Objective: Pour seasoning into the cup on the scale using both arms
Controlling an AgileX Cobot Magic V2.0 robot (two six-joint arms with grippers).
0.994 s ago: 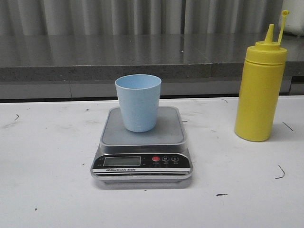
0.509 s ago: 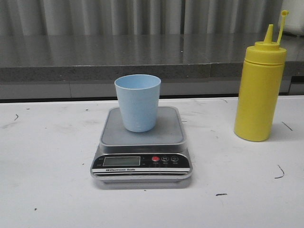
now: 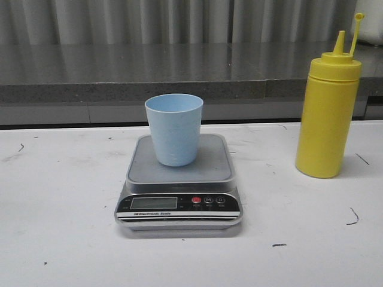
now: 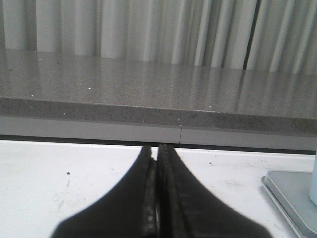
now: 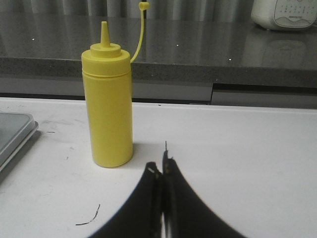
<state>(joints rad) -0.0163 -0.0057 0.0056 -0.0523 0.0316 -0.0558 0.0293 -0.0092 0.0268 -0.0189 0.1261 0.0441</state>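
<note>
The pale blue cup (image 3: pixel 174 128) stands upright on the steel platform of the scale (image 3: pixel 179 179) in the middle of the white table. The yellow seasoning bottle (image 3: pixel 328 107) stands upright to the right of the scale, nozzle uncapped, its cap strap sticking up. It also shows in the right wrist view, the seasoning bottle (image 5: pixel 107 99) a short way ahead of my right gripper (image 5: pixel 160 166), which is shut and empty. My left gripper (image 4: pixel 156 148) is shut and empty over bare table, with a corner of the scale (image 4: pixel 292 196) at the view's edge. Neither arm appears in the front view.
A dark grey speckled counter ledge (image 3: pixel 179 72) runs along the back of the table under a pleated curtain. A white appliance (image 5: pixel 285 14) sits on that ledge at the far right. Small dark scuff marks (image 3: pixel 353 216) dot the white tabletop.
</note>
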